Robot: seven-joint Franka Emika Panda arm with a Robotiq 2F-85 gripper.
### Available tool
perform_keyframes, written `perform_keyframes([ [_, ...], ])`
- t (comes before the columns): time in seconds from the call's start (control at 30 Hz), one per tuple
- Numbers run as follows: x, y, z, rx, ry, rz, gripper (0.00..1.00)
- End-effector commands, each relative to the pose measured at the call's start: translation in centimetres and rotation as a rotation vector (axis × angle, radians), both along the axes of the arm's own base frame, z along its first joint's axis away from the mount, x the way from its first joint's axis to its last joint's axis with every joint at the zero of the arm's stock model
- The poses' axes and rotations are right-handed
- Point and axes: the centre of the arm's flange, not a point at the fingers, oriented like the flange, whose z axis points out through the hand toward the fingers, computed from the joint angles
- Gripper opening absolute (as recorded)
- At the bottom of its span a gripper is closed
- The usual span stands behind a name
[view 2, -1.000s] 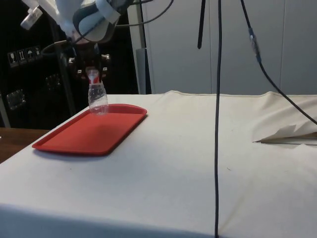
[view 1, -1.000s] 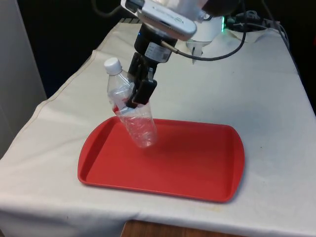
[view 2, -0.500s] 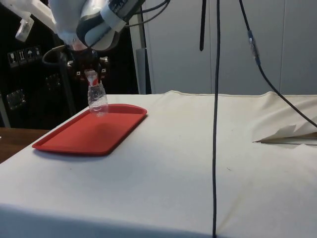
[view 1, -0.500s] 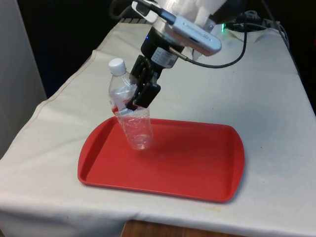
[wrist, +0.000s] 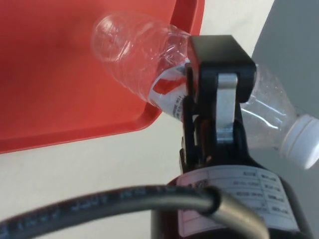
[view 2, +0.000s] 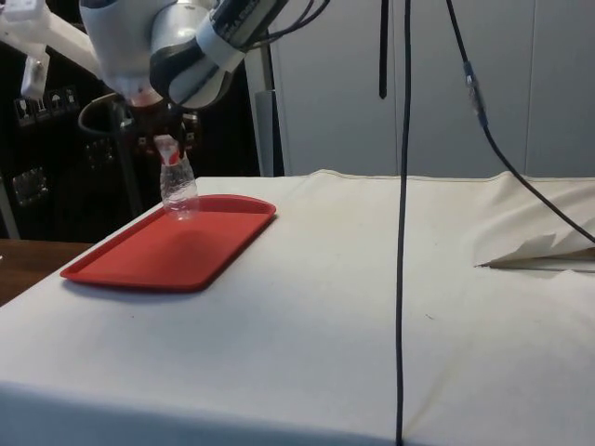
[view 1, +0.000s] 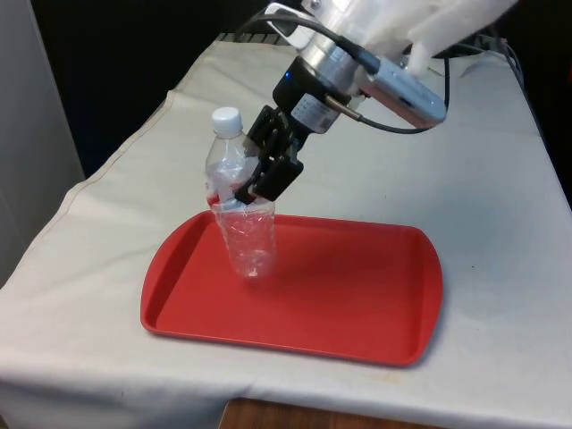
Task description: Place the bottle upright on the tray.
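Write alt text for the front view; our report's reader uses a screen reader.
A black gripper holds a clear bottle with a white cap almost upright, its base on or just above a red tray. The tray lies on a white cloth.

The arm reaches down at a slant, its wrist tilted. The gripper (view 1: 255, 183) points obliquely downward, its fingers (wrist: 219, 94) clamped on the bottle (view 1: 239, 210) between them.

White, rounded arm (view 1: 393, 54) — black gripper (view 1: 268, 174), black cable looped along the wrist, printed label.
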Motion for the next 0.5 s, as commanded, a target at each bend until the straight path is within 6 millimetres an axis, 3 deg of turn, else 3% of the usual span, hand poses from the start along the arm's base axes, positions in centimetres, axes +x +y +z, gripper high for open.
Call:
perform_keyframes([
  [0.0,0.1,0.2,0.0,-0.005,-0.014,-0.006,0.14],
  [0.47,-0.2,1.1,-1.1,-0.036,-0.056,-0.052,0.14],
])
